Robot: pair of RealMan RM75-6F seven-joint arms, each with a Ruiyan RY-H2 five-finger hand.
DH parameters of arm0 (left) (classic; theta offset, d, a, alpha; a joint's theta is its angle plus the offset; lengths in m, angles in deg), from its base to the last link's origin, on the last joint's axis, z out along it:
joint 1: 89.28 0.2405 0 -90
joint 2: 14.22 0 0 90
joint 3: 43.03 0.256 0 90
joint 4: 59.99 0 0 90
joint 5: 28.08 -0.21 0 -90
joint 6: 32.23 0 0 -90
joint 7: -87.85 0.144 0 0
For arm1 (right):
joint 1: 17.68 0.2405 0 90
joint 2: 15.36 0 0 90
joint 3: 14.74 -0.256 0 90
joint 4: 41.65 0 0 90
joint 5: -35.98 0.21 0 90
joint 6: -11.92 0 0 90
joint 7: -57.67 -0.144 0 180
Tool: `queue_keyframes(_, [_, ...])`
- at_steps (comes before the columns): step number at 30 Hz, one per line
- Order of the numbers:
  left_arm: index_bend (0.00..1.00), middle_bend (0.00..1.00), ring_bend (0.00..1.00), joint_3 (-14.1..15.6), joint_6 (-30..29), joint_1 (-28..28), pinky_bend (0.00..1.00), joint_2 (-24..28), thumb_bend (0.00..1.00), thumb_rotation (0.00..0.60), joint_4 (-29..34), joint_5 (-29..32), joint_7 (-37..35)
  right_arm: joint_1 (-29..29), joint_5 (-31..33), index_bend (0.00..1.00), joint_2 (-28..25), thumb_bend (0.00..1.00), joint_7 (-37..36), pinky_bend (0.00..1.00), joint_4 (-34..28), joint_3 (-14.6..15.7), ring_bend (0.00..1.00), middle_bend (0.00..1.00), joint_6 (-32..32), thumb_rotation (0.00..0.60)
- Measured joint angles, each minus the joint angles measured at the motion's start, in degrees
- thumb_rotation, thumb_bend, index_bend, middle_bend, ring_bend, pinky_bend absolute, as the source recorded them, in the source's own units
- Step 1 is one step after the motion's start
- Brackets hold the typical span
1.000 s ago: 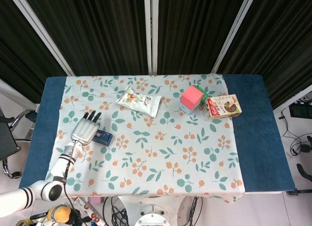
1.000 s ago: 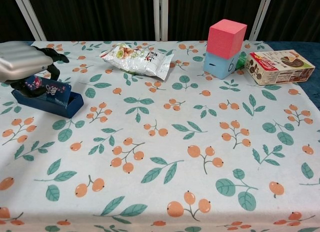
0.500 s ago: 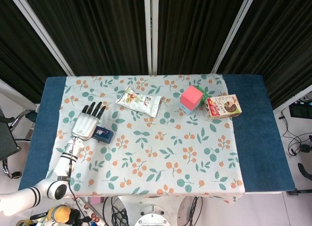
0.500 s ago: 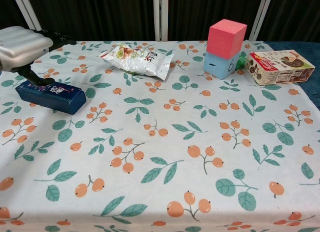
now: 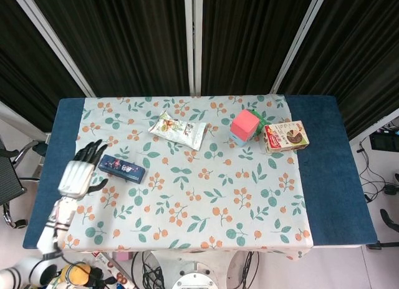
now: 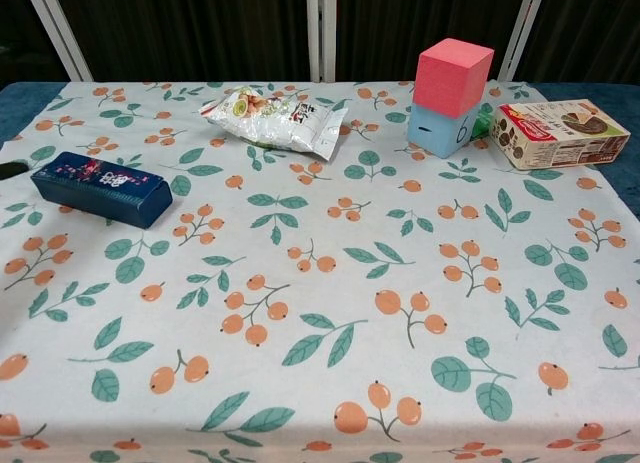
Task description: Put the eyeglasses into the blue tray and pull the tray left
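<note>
I've got the left hand [image 5: 80, 172] over the left edge of the floral tablecloth [image 5: 206, 195], fingers spread apart and nothing in it; it sits just left of the dark blue rectangular box with printed lid [image 5: 121, 168], close but not touching as far as the head view shows. In the chest view only a dark sliver at the far left edge could be a fingertip, can't tell for sure. The same box [image 6: 101, 188] lies flat, long side running left-right and slightly angled, near the left side of the cloth. It looks closed, so I can't see what's inside it, and I can't make out loose eyeglasses anywhere. The right hand shows in neither camera. Further back, the crinkled white snack bag with green print [image 5: 177, 129] lies flat behind and right of the box, well apart from it. At back right the pink foam cube [image 6: 454, 76] is stacked on the light blue cube [image 6: 440, 128], with something green just behind them, mostly hidden. Just right of the stack lies the flat cardboard biscuit box with red and brown print [image 6: 558, 131]. The blue table surface [image 5: 324, 164] shows bare either side of the cloth
</note>
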State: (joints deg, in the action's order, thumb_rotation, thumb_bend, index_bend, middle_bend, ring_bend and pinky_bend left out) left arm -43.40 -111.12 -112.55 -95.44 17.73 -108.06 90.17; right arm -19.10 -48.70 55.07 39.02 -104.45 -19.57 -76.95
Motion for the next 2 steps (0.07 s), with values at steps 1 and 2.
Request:
queue_keyframes(1, [0.01,0.03,0.04,1.2,-1.8,2.0,0.17,0.8,0.18,0.468,0.1,-0.8,-1.4,0.0,-0.1,0.00,0.2,0.20,-0.1,0.00,0.2,0.2,0.00,0.00,0.0,0.600])
queue_keyframes(2, [0.01,0.03,0.04,2.7,-4.0,4.7,0.17,1.7,0.18,0.459,0.2,-1.7,-2.5,0.0,-0.3,0.00,0.4,0.19,-0.1,0.00,0.4,0.2,0.00,0.00,0.0,0.600])
